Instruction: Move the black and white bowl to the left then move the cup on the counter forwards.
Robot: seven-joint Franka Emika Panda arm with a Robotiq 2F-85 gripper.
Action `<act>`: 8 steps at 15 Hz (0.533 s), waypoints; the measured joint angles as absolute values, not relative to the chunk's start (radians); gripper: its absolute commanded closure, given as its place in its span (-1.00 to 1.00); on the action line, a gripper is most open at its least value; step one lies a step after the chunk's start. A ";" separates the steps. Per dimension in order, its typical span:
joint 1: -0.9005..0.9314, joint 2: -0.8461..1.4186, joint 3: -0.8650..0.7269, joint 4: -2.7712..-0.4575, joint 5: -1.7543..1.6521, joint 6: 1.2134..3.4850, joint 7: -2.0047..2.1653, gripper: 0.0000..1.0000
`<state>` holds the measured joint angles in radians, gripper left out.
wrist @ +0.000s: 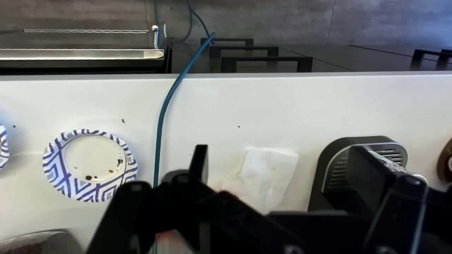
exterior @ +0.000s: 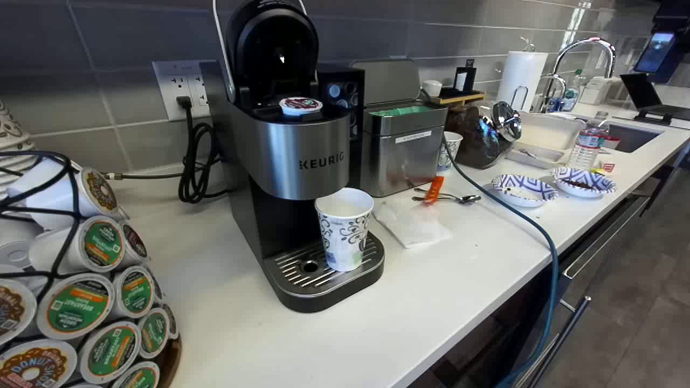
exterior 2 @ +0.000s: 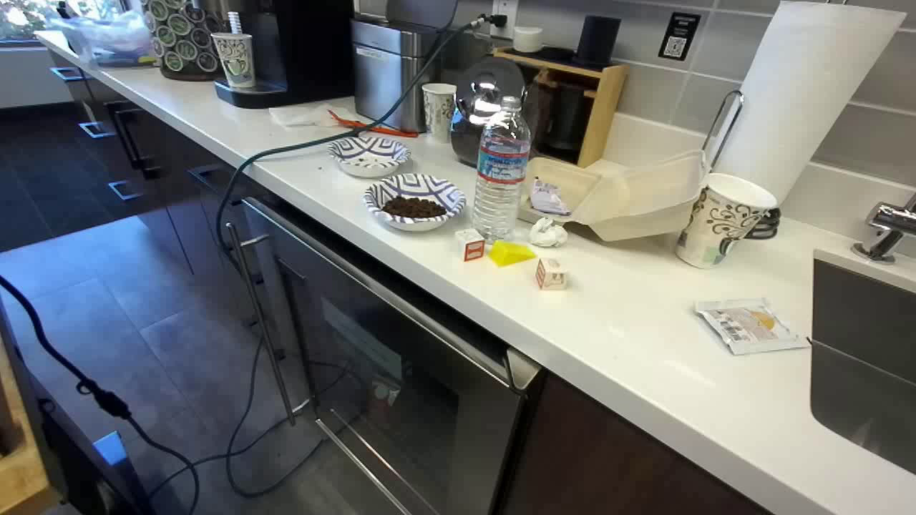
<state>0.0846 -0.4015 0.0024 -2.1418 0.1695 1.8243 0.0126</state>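
Observation:
Two similar shallow bowls with dark bluish patterns sit on the off-white counter (exterior: 458, 291). I cannot tell which is the task's bowl. One bowl (exterior: 531, 187) (exterior 2: 368, 157) (wrist: 90, 165) holds a few crumbs. The other bowl (exterior: 587, 175) (exterior 2: 411, 184) (wrist: 3, 146) holds dark grounds. A short cup with bluish pattern does not show. Tall patterned paper cups stand on the coffee machine (exterior: 345, 237), beside the metal bin (exterior 2: 438, 111) and near the paper towels (exterior 2: 723, 222). My gripper (wrist: 282, 165) is open and empty, above the counter between the crumb bowl and the coffee machine.
A blue cable (wrist: 160, 134) crosses the counter beside the crumb bowl. A napkin (wrist: 270, 173) lies between my fingers' outlines. The coffee machine (exterior: 302, 156), metal bin (exterior: 404, 145), water bottle (exterior 2: 501, 172) and small yellow piece (exterior 2: 510, 252) stand around. Spoons (exterior: 458, 198) lie near the bin.

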 measured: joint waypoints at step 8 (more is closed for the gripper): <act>0.080 -0.401 0.007 -2.142 0.160 1.826 0.024 -1.00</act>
<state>0.0802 -0.4006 0.0068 -2.1418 0.1600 1.8255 0.0241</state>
